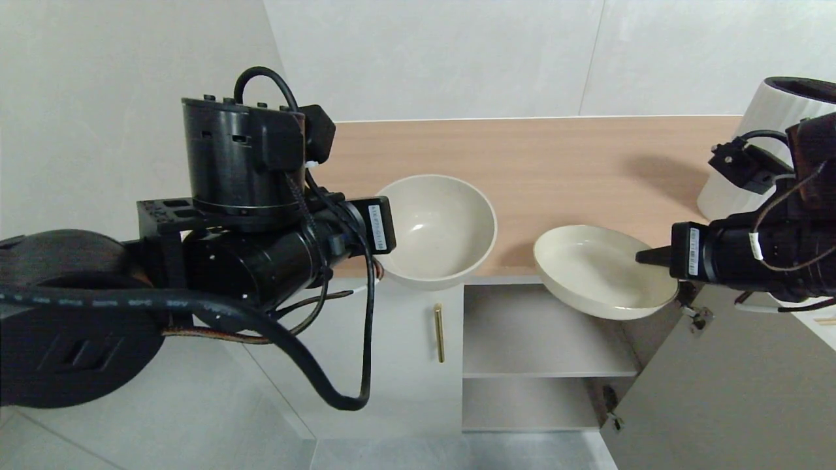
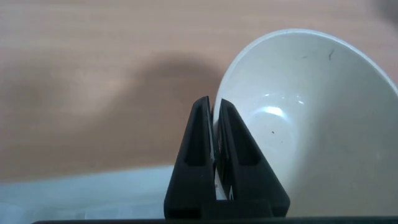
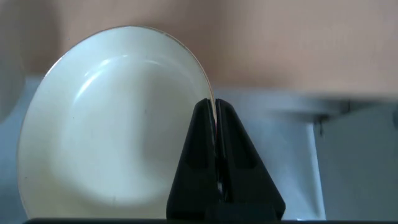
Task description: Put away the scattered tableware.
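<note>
L gripper: fingers pressed together on the rim of the bowl, one finger inside the wall, one outside, so it's clamped on the bowl's L side. Bowl is deep, cream, upright w/ opening up. It sits at the front edge of the counter, part over the wood and part past the edge. Can't tell if its base touches the wood.

R gripper: fingers also closed tight, pinching the rim of the plate on its R side. Plate is shallow, cream, tilted, w/ its low side toward the robot. It's held off the counter, out past the front edge, above the open cabinet. Bowl and plate are near each other but apart, w/ a gap btwn the rims.

Below: cabinet compartment has one shelf across it. Its door is swung open to the R. Closed door beside it carries a gold handle, vertical, just under the bowl. White ribbed vessel stands at the counter's far R, behind the R arm.
</note>
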Robot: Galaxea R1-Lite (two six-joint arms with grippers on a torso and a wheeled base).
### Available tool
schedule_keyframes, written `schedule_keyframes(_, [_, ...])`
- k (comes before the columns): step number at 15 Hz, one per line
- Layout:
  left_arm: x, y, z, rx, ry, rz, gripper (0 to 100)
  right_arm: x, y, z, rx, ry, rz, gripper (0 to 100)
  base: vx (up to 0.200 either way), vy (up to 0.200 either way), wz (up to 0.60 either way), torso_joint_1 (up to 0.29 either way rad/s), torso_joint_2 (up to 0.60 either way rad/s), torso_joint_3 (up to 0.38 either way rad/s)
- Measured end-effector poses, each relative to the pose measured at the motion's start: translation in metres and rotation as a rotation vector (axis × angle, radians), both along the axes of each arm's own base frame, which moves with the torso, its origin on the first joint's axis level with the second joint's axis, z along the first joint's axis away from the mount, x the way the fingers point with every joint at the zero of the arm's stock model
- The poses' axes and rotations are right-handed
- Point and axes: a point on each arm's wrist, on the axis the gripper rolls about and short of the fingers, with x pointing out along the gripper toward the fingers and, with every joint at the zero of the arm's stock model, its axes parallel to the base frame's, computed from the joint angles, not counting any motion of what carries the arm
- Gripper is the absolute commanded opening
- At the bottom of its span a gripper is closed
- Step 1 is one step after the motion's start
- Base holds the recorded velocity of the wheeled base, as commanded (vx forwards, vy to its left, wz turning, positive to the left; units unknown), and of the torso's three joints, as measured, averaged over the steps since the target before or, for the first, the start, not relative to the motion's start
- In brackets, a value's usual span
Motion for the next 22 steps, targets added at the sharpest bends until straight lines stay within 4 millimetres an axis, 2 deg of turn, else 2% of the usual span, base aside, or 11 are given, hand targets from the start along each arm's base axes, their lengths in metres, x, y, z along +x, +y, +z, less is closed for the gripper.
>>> schedule_keyframes(3, [-0.008, -0.002, -0.008, 0.017, 0.023, -0.021, 0, -0.010, -0.003, -0.011, -0.013, 0.043, 0.025, 0, 0.000, 0.000, 0.00, 0.000, 0.00, 0.000])
schedule_keyframes(5, [-0.012, -0.009, -0.014, 0.031, 0.039, -0.046, 0, -0.011, -0.004, -0.020, -0.029, 0.074, 0.030, 0, -0.200, 0.000, 0.00, 0.000, 0.00, 0.000])
schedule_keyframes(8, [-0.012, -0.016, -0.023, 0.052, 0.061, -0.063, 0, -0.009, -0.003, -0.029, -0.053, 0.095, 0.040, 0, 0.000, 0.000, 0.00, 0.000, 0.00, 0.000])
schedule_keyframes(15, [-0.010, -0.019, -0.028, 0.064, 0.073, -0.065, 0, 0.005, -0.005, -0.041, -0.078, 0.106, 0.015, 0, 0.000, 0.000, 0.00, 0.000, 0.00, 0.000])
schedule_keyframes(22, [-0.015, -0.021, -0.032, 0.076, 0.081, -0.083, 0, 0.011, -0.005, -0.050, -0.098, 0.133, 0.013, 0, 0.000, 0.000, 0.00, -0.164, 0.38, 0.203])
